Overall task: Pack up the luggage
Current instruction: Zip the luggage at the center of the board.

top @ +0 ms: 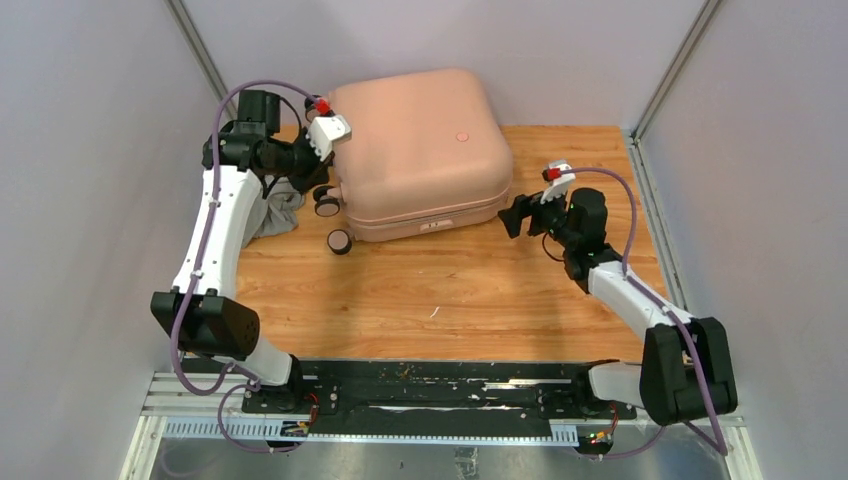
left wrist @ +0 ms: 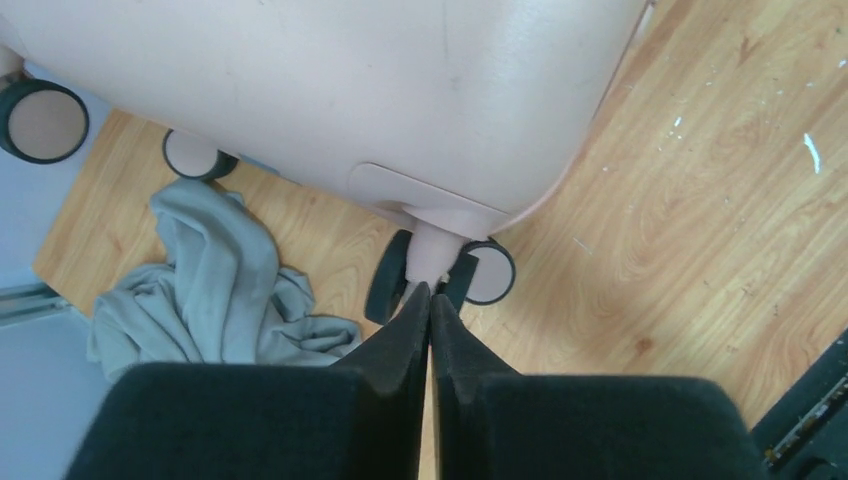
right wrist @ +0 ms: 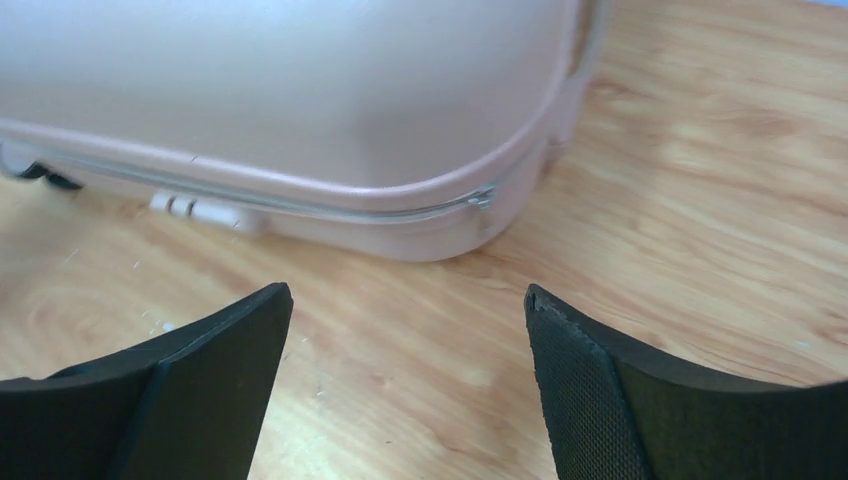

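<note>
Luggage flat and closed at far centre, grey cloth left of it — unpacked, probably awaiting an open lid. Left gripper clenched empty beside a wheel; right gripper spread wide toward the near-right corner.

Open tabletop before the luggage — grey cloth and wheels tight along its left side

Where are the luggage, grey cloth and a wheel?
luggage [top: 415, 150], top view, centre of the shell
grey cloth [left wrist: 215, 290], left wrist view, middle of the folds
wheel [left wrist: 490, 272], left wrist view, pale hub
</note>
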### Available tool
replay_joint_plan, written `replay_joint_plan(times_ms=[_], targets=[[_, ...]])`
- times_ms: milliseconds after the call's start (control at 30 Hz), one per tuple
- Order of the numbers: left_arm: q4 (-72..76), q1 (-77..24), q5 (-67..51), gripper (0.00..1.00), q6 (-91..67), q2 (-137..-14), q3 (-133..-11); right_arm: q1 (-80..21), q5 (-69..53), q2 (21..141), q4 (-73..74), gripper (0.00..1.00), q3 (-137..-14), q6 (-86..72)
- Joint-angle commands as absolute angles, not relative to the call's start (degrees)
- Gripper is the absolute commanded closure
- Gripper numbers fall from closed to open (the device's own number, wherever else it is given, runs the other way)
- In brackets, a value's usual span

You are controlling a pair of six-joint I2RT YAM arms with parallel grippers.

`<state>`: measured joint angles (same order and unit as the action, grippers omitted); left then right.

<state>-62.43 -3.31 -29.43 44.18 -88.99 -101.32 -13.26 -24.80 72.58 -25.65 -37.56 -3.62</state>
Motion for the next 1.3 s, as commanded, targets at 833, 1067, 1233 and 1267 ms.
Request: replay_joint_plan(times_ms=[833, 1067, 1233, 1267], targets=[[-62.2, -2.6, -30.1, 0.05, 57.6, -107.8, -99.3, -6.1, -27.0, 88.8, -28.4, 0.04, -47.0, -12.9], [-62.2, -2.4, -34.0, 0.96, 56.8, -103.8, -100.5, -6.0, -27.3, 90.9, -29.4, 0.11, -47.7, -10.2], [-62.3, -2.4, -35.9, 1.00, 56.1, -100.8, -100.2, -5.9, -27.5, 91.2, -30.4, 0.10, -47.6, -8.8], [-62.2, -2.5, -36.1, 1.00, 56.1, -100.2, -100.3, -5.8, -27.9, 91.5, -30.3, 0.11, -47.9, -8.5]])
